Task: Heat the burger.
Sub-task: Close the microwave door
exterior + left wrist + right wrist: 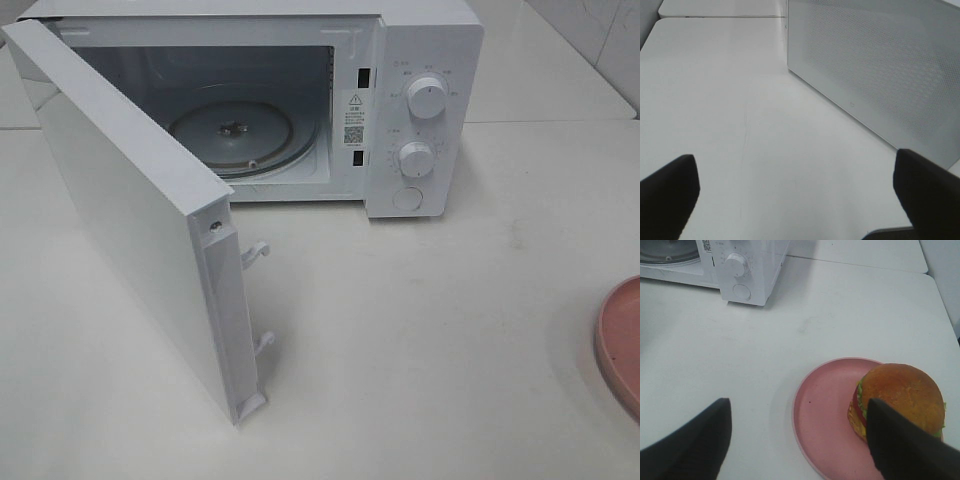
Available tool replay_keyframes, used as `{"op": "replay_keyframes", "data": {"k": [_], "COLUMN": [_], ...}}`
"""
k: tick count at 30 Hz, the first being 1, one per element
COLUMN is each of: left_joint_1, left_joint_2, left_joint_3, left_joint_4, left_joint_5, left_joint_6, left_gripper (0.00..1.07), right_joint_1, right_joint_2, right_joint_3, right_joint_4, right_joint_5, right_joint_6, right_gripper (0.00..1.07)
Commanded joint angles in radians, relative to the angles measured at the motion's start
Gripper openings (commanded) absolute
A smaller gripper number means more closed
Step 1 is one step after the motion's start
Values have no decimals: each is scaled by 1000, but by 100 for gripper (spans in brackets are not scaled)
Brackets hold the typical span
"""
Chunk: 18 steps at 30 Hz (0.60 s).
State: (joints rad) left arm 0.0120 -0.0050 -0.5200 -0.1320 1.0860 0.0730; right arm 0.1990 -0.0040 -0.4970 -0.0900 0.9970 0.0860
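The burger (900, 392), with a golden-brown bun, green lettuce and red tomato, sits on one side of a pink plate (822, 415) in the right wrist view. My right gripper (800, 440) hovers open above the plate. One black finger (910, 445) overlaps the burger's near side and the other hangs over bare table. Nothing is held. In the exterior view only the plate's rim (618, 345) shows at the right edge, and the burger and both grippers are out of frame. My left gripper (795, 200) is open over the table beside the microwave door (875, 75).
The white microwave (420, 100) stands at the back with its door (130, 220) swung wide open toward the front left. Its glass turntable (245, 130) has nothing on it. Two knobs and a button sit on its right panel. White tabletop lies between microwave and plate.
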Motion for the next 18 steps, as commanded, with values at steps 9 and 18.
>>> {"op": "replay_keyframes", "data": {"k": [9, 18], "left_joint_1": [-3, -3], "left_joint_2": [-14, -14], "left_joint_3": [2, 2], "left_joint_4": [-5, -5], "left_joint_5": [-13, -13], "left_joint_6": [0, 0], "left_gripper": [98, 98], "right_joint_1": [-5, -5], "right_joint_2": [-28, -28], "right_joint_3": [1, 1], "right_joint_4": [-1, -1], "right_joint_5": [-5, -5], "right_joint_6": [1, 1], "right_gripper": [73, 73]}}
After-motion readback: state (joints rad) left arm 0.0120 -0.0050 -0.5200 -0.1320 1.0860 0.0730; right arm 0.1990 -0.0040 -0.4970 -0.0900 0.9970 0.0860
